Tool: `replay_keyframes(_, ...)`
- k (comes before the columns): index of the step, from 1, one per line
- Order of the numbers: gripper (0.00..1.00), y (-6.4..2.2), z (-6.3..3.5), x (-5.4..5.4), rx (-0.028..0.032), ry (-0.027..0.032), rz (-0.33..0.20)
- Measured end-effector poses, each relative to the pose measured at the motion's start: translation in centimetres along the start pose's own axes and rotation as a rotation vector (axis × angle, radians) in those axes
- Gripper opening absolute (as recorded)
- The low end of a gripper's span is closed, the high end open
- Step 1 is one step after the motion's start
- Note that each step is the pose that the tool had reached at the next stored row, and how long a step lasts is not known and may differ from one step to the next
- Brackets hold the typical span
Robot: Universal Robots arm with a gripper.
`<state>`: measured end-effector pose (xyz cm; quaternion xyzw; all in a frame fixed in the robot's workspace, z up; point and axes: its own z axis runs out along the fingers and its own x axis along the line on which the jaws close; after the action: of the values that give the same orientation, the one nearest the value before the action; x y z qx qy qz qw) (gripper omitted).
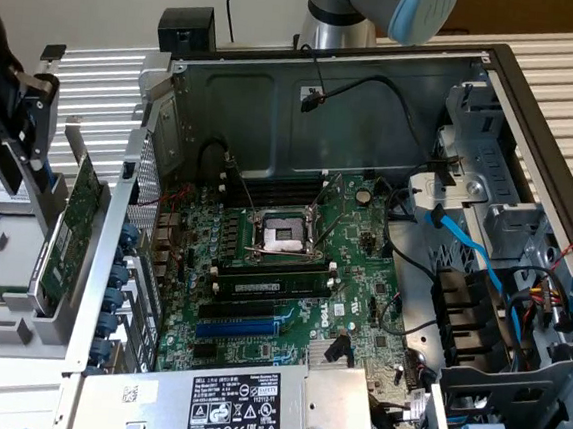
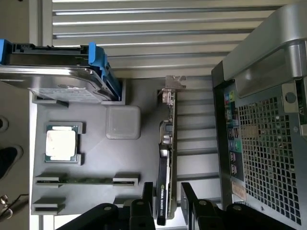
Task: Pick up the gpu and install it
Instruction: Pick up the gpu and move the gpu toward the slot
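The gpu stands on edge in a slot of the grey parts tray, its metal bracket at the far end and its black shroud with a pale logo close to the camera. My gripper is open, with one dark finger on each side of the card's near end and small gaps between them and the card. In the exterior view the gpu shows its green board face, upright beside the computer case's outer wall at that view's left. My gripper hangs just above and beside it.
The tray also holds a hard drive with blue rails, a CPU and a memory stick. The case's perforated rear wall stands close beside the gpu. Inside the open case lie the motherboard, its blue slot and loose cables.
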<state>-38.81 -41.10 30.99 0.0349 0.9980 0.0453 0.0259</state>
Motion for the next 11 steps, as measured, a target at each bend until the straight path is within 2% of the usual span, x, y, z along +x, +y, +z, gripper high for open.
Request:
replay_keyframes(2, 0.38, -0.03, 0.32, 0.0, -0.0019, -0.0006, 0.0)
replay_keyframes(3, 0.45, -0.04, 0.48, 0.0, -0.0029, -0.0009, 0.0)
replay_keyframes(7, 0.45, -0.1, 1.07, 0.0, -0.0058, -0.0043, 0.0)
replay_keyframes(9, 0.45, -0.13, 1.25, 0.1, -0.0072, -0.0096, 0.0)
replay_keyframes(11, 0.45, -0.16, 1.4, 0.1, -0.0093, -0.0175, 0.0)
